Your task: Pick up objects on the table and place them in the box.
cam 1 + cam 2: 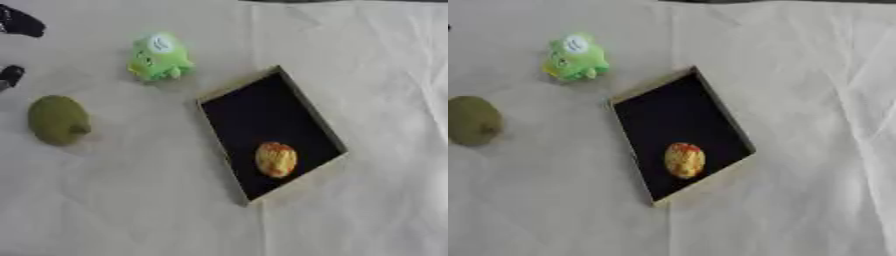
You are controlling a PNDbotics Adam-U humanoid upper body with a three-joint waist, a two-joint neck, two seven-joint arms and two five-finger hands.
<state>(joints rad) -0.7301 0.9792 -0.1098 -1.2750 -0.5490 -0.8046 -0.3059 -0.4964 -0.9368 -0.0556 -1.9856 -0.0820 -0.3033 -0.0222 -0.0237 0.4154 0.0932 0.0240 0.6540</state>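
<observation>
Currently the box (328, 131) lies skewed at mid-table, its long axis running from upper left to lower right, dark floor showing. One yellow-orange item (276, 159) with a red patch already sits inside, toward the near end. Two items remain out on the cloth (367, 60): a bright green plush toy (159, 57) just beyond the box's far-left corner, and an olive-green rounded object (58, 120) well to the left of the box, its small stub pointing right, toward the box.

Of my hands I see only dark parts at the left edge of the left eye view, which I take to be the left hand (21, 22): one piece at the upper corner, and another lower down. I cannot tell whether the fingers are spread or curled; too little shows. It holds nothing that I can see. The right hand shows in neither view.

Relation that matters: both loose items lie on the left side of the box, and the left hand is on that same side. The olive object sits below and to the right of the visible hand parts, near them; the plush is further right, roughly level with them. My judgement: the left hand is the nearer one for either pick, and the olive object is the shorter reach. Carrying it to the box means travelling right across open cloth.
</observation>
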